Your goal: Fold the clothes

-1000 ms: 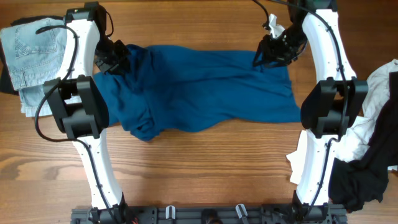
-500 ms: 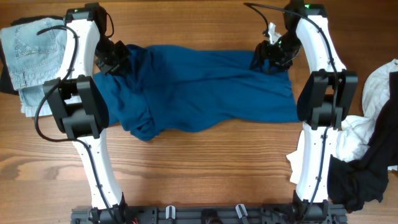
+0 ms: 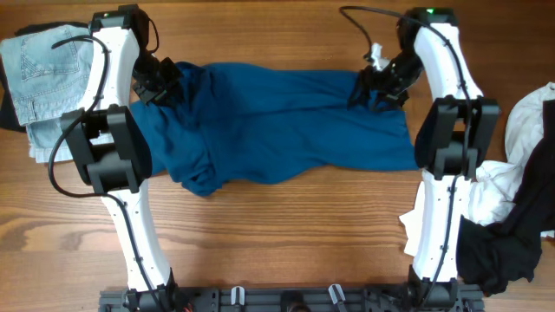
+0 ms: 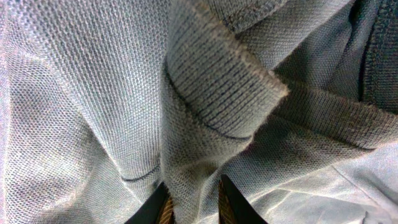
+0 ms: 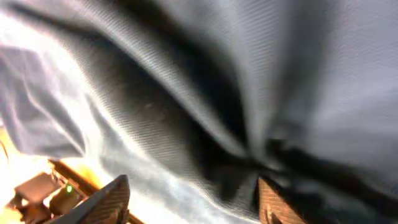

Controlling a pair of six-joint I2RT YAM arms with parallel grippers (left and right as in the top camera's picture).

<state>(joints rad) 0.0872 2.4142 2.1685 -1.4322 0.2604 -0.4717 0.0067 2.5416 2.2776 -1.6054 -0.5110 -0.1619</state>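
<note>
Now: shirt (image 3: pixel 277 121) lies spread on bench (image 3: pixel 286 234), long axis 9-to-3 o'clock. Left hand (image 3: pixel 166 82) pinches a ribbed fold at its 10 o'clock corner. Right hand (image 3: pixel 371 88) sits at the 2 o'clock corner, spread wide, cloth across the gap, apparently ungripped.

overhead: bright, sharp | left wrist: crisp | right wrist: shirt (image 5: pixel 249 93) blurred – glare lower-left
</note>
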